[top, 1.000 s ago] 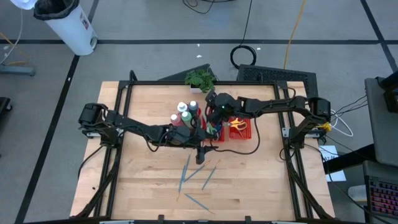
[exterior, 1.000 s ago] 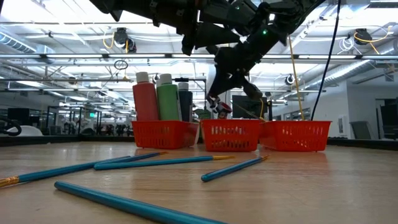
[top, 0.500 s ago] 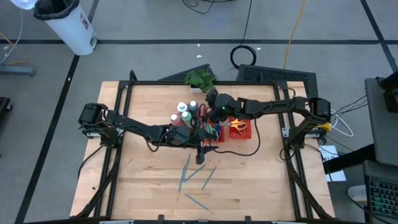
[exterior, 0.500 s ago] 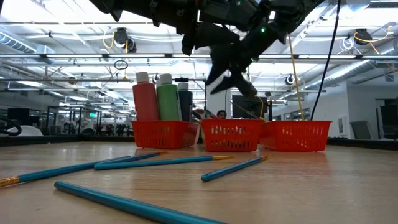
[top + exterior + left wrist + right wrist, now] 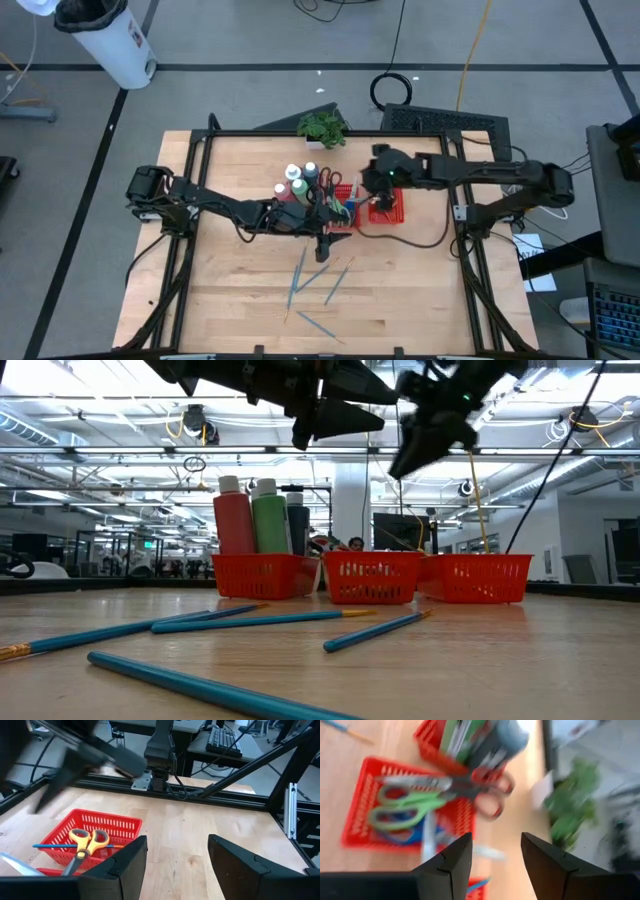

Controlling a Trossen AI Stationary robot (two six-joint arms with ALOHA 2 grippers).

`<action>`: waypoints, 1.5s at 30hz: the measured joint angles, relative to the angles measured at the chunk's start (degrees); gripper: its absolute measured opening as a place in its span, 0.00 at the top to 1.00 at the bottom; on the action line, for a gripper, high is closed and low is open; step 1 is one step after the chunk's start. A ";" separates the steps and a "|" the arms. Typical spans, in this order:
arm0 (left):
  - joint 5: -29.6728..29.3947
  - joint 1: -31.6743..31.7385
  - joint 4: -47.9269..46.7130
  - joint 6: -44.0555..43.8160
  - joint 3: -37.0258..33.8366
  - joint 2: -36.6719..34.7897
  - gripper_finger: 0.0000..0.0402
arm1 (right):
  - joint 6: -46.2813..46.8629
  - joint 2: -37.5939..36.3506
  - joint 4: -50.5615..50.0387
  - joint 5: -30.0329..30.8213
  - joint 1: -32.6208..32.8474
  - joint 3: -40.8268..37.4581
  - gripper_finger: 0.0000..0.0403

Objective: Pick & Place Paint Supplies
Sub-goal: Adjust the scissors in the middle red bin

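Red-handled scissors (image 5: 492, 800) now lie across the rim between the middle tray (image 5: 355, 827) and the bottle tray, resting on top of the green-handled scissors (image 5: 402, 800) and a blue-handled pair beneath them, so that's another paint supply delivered! The right gripper (image 5: 492, 852) has let go: its fingers stand apart with nothing between them, and it has swung up and away toward the right-hand tray (image 5: 385, 213), where a second ago it was down low over the middle compartment, fingers pinched on the load. In the low view the right arm (image 5: 440, 420) has climbed clear above the red mesh trays (image 5: 372, 578); half a second back it was still just above that basket. The yellow-handled scissors (image 5: 87, 840) sit in the end tray alongside a brush. The paint bottles (image 5: 255, 515) stand upright in their tray, unmoved. The left gripper (image 5: 177, 855) hovers where it was, near the trays' front edge, fingers parted and empty, no change there. Still to go, by the look of it: several grey-green brushes (image 5: 305, 278) scattered on the bare wood (image 5: 230, 300) in front of the trays, well apart from any tray, so I'd judge the job is well along but not finished
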 joint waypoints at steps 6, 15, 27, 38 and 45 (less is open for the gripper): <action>0.00 0.00 -0.16 -0.02 0.00 0.00 0.46 | 3.80 -2.84 2.38 -0.88 0.22 -10.76 0.58; -0.02 0.00 -0.16 -0.44 0.00 0.00 0.46 | 8.43 -2.97 17.13 -6.87 0.96 -23.51 0.46; -2.93 0.00 -0.17 -0.85 0.00 0.00 0.46 | 9.11 4.67 27.11 -6.30 0.67 -25.44 0.49; -2.93 0.00 -0.69 -0.85 0.00 -0.02 0.46 | 7.41 2.11 27.56 -2.00 0.65 -25.34 0.87; -2.94 0.00 -0.67 -0.90 0.00 -0.02 0.46 | 4.74 -0.38 28.03 1.47 1.80 -25.37 0.99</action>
